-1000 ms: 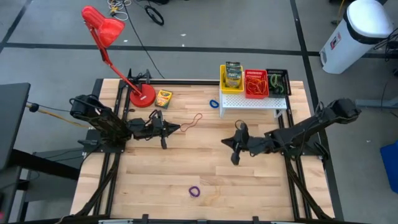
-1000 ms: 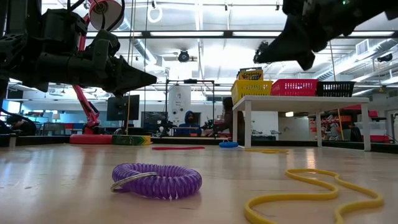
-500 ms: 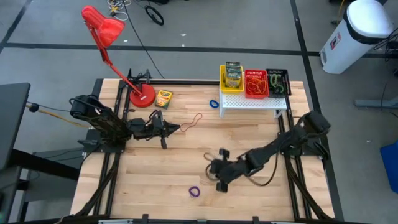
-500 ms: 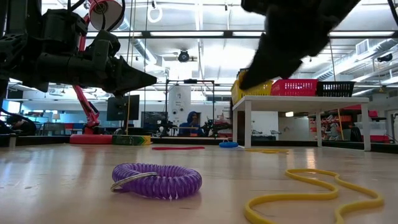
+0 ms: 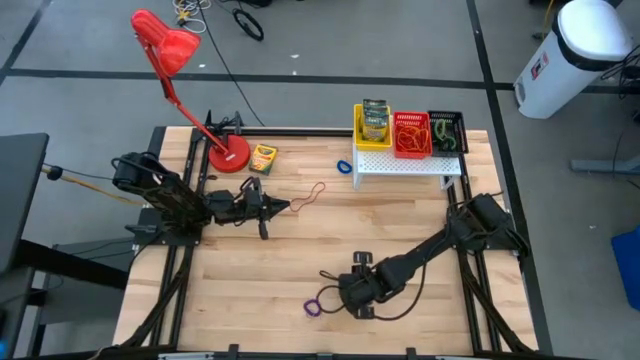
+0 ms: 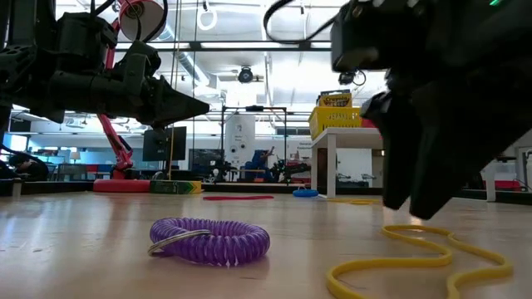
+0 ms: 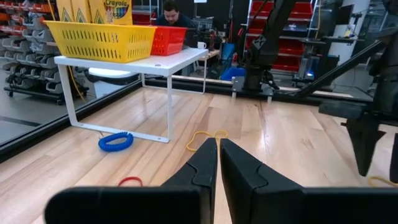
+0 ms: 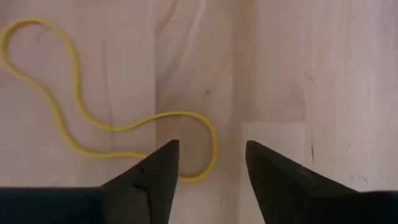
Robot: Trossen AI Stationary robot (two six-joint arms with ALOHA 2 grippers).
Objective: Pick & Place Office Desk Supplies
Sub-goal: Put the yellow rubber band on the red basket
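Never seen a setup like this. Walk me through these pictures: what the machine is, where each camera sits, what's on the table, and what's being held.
Two dark robot arms work at a wooden table. One camera looks straight down, one sits at table height, and one rides on each wrist. The left gripper waits near the red lamp, fingers shut, holding nothing. The right gripper hangs open over a yellow rubber band, not yet gripping it. A purple coil band lies nearby. Farther back, a small white stand carries yellow, red and black baskets. A crayon box lies beside the lamp base.

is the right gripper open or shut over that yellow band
Open. The right gripper shows a clear gap between its two dark fingers, poised above the yellow rubber band lying loose on the table.
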